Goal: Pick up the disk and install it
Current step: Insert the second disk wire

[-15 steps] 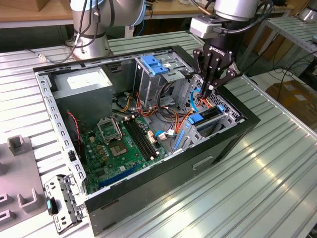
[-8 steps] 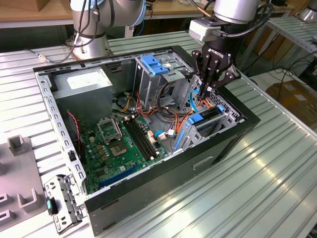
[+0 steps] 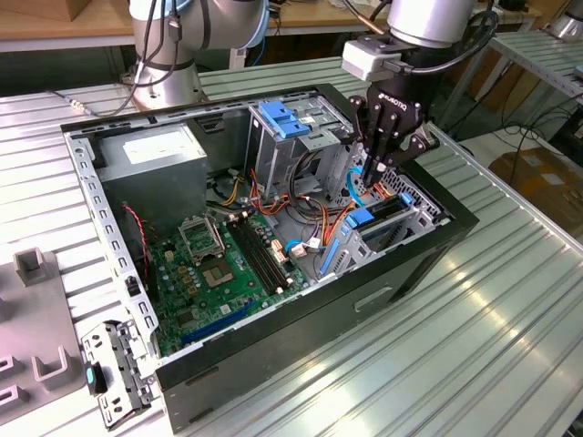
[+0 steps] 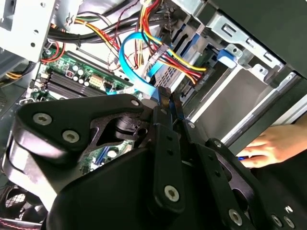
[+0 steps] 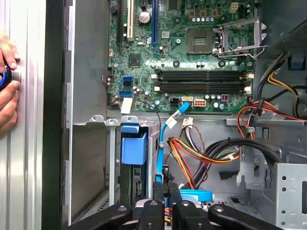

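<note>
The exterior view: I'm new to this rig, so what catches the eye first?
The open black computer case on the ribbed metal table, its green motherboard exposed. The black claw hangs over the drive bays at the exterior view's right, beside the blue plastic latch on the metal cage.

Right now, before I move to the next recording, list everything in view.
computer case: one, black, open, on the table
table: one, ribbed silver metal
motherboard: one, green, on the case floor
power supply: one, grey, case corner at the exterior view's left
drive cage: one, grey with blue latch, beside the claw
disk: one, black with blue rails, apparently in the bay under the claw
cables: several, red, yellow, black, one blue
bracket: one, grey, on the table
person's hand: at least one, outside the case
claw: one, black, above the disk
</note>
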### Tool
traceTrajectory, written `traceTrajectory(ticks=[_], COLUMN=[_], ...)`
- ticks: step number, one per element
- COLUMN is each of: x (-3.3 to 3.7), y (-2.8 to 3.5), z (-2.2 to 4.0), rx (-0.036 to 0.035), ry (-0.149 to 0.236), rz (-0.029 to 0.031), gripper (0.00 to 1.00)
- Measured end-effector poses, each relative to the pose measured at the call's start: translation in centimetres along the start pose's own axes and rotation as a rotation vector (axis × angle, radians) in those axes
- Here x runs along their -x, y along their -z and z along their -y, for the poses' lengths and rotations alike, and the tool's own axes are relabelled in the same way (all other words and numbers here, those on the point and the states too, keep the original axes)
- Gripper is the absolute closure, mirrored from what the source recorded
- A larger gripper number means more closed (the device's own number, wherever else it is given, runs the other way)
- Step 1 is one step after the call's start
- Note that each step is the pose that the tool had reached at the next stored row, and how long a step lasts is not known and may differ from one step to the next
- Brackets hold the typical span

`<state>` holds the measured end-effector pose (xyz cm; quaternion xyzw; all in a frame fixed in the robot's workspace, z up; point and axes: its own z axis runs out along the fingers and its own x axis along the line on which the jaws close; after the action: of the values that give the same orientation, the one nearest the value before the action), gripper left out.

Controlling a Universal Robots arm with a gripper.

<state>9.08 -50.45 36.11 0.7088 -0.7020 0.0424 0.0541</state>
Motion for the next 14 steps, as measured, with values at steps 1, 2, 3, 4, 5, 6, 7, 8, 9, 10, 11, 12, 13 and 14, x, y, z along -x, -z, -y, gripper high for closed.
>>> traceTrajectory(ticks=[1, 2, 3, 4, 5, 6, 7, 8, 9, 10, 11, 12, 13, 14], x=[-0.23, -0.45, -0.85, -1.12, -1.32, -1.50, -1.52, -1.52, -1.52, -1.53, -1.54, -1.54, -1.54, -1.54], y=[-0.06, -0.13, -0.24, -0.31, -0.38, -0.43, -0.44, -0.44, -0.44, -0.45, -0.45, -0.44, -0.45, -0.45], z=[-0.01, -0.01, 0.00, -0.01, -0.01, -0.01, -0.01, -0.01, -0.01, -0.01, -0.01, -0.01, -0.01, -0.01], rx=[-0.0012, -0.0020, -0.0036, -0.0045, -0.0058, -0.0074, -0.0075, -0.0075, -0.0075, -0.0075, -0.0076, -0.0075, -0.0076, -0.0075], ry=[0.000, 0.000, 0.000, 0.000, -0.001, -0.001, -0.001, -0.001, -0.001, -0.001, -0.001, -0.001, -0.001, -0.001], rz=[0.0010, 0.0018, 0.0027, 0.0031, 0.0033, 0.0032, 0.0032, 0.0032, 0.0032, 0.0033, 0.0033, 0.0032, 0.0033, 0.0032], gripper=[0.84, 0.84, 0.84, 0.84, 0.84, 0.84, 0.84, 0.84, 0.84, 0.84, 0.84, 0.84, 0.84, 0.84])
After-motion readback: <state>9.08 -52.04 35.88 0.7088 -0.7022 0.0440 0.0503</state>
